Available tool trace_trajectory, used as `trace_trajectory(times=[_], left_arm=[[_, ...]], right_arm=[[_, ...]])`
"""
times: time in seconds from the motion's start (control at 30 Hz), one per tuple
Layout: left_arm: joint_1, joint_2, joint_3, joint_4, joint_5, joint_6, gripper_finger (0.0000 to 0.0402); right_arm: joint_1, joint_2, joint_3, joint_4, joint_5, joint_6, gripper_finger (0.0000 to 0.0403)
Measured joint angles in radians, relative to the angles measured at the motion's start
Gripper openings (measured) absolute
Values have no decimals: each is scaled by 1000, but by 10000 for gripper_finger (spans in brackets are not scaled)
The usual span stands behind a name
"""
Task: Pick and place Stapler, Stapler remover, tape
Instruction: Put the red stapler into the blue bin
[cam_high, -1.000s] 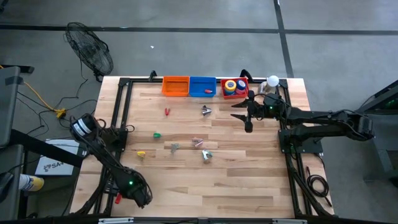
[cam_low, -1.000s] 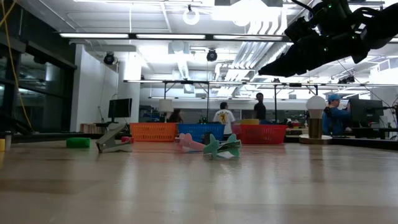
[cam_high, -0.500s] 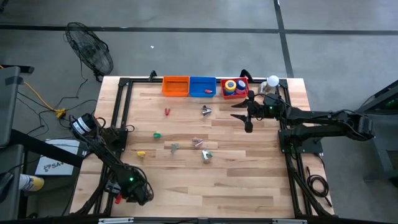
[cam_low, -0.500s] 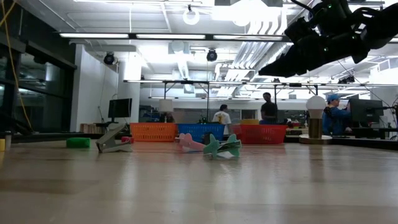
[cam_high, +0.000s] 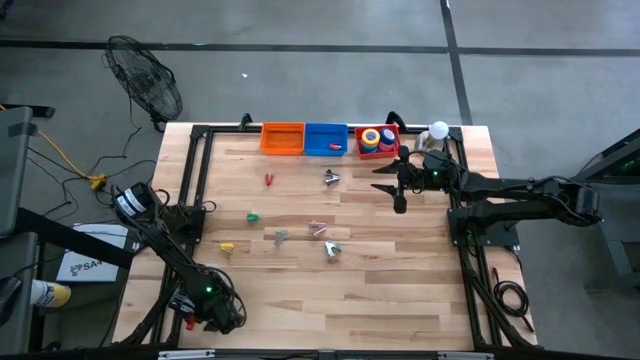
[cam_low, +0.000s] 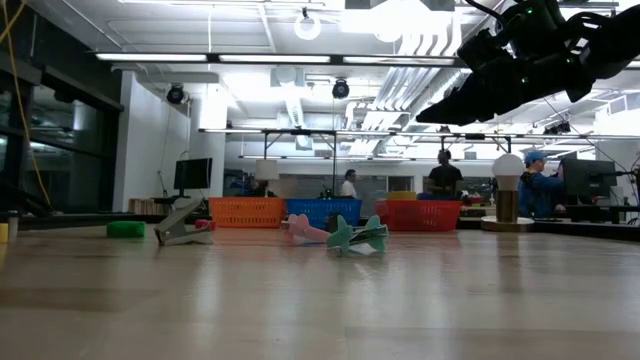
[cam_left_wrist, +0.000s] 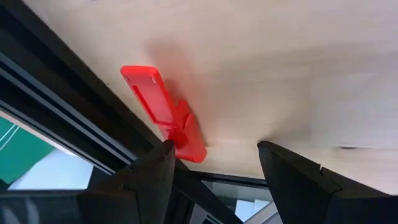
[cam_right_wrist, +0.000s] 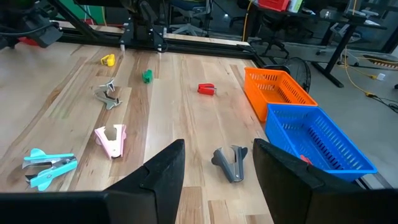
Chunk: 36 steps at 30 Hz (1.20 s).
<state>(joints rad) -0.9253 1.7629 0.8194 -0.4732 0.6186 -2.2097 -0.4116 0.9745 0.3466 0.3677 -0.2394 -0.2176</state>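
Left gripper (cam_left_wrist: 214, 165) open, empty — red stapler (cam_left_wrist: 165, 113) just ahead, near one finger.

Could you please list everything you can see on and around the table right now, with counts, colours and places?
baskets: three, orange, blue, red, in a row along the table's far edge
tape rolls: several, yellow and blue showing, inside the red basket
red stapler: one, at the table's near left corner beside the frame
staple removers: pink, teal and two grey, mid-table
small pieces: red, green and yellow, left half of the table
white ball on a base: one, far right corner
fan: one, black, on the floor beyond the left side
people: a few, far back in the room
left gripper: open, over the red stapler
right gripper: open, raised near the red basket
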Motion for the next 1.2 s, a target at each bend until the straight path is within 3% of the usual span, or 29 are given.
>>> trace_trajectory(times=[0.63,1.07,1.2], left_arm=[[2,-3,103,-73,-125,6,232],[18,-40,105,-100,-196,6,232],[18,-77,104,-113,-282,-1,232]], right_arm=[[0,0,0,2,0,0,181],[0,0,0,2,0,-3,181],[0,0,0,2,0,-4,181]])
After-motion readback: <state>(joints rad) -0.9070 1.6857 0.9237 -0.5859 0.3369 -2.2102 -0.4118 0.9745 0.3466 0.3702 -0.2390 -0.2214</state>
